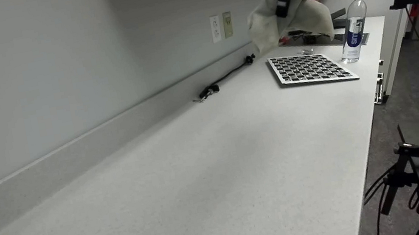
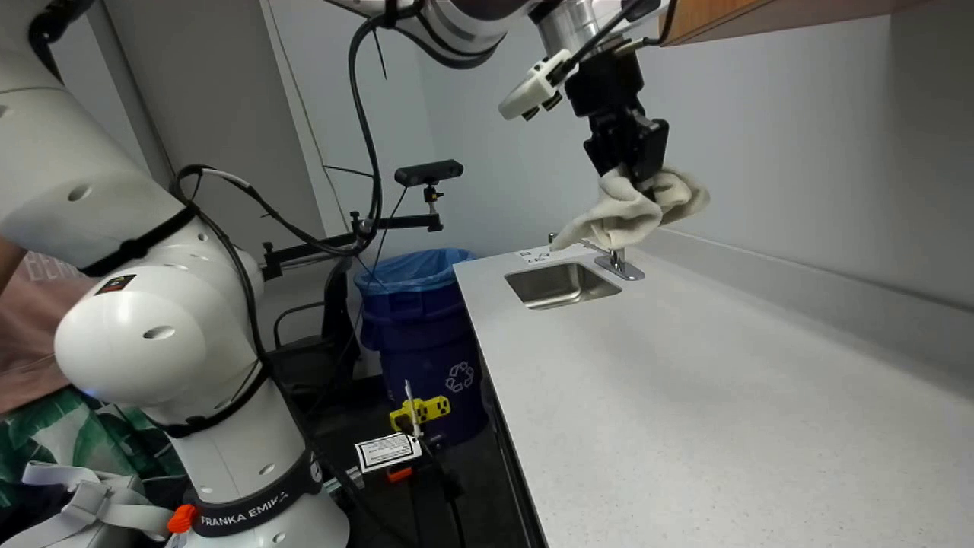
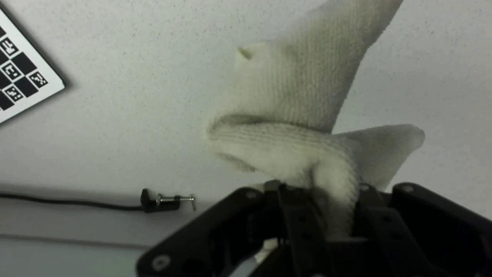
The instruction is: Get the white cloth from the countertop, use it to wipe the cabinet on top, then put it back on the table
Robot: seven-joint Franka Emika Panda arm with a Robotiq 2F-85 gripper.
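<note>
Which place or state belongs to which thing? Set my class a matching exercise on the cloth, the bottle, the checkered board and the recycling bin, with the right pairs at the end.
Things
1. white cloth
2. bottle
3. checkered board
4. recycling bin

Places or states
A. lined with a blue bag
B. lying on the countertop
C. held by the gripper
D. standing upright on the countertop

Right pairs: 1-C, 2-D, 3-B, 4-A
</note>
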